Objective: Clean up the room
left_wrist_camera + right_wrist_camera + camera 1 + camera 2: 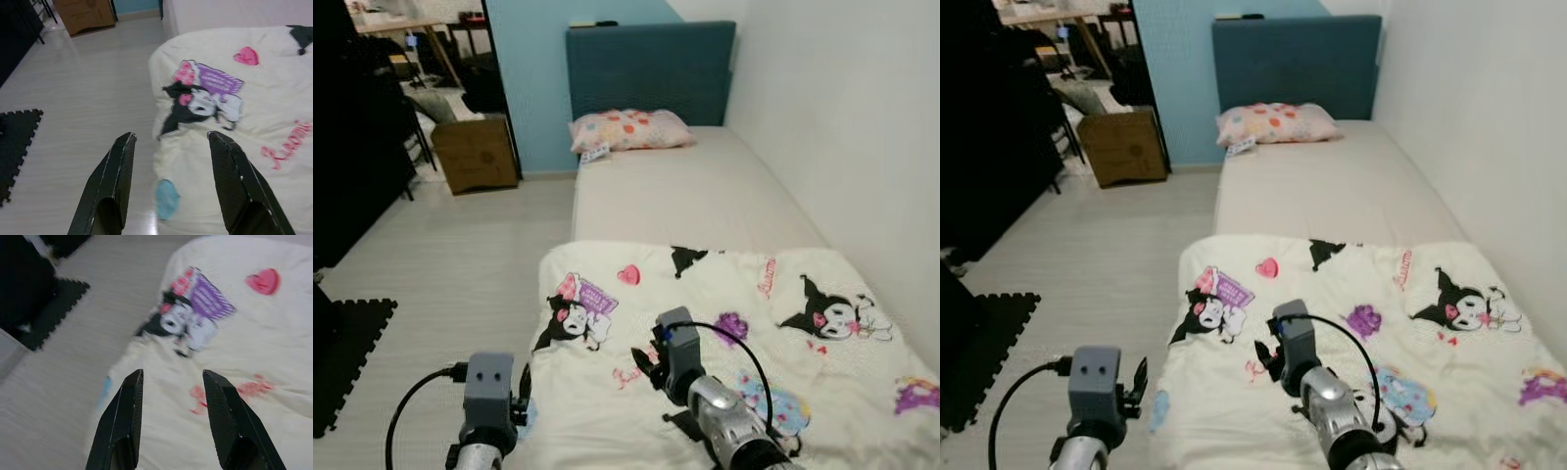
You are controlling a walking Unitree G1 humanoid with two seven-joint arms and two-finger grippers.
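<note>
Gripping the blanket (724, 333), spread on the foot half of the bed (695, 191), calls for both corners taken evenly: left end effector (168, 161) wide at its floor-side edge, right end effector (171, 396) wide over the print; head views add the pillow (628, 129).
</note>
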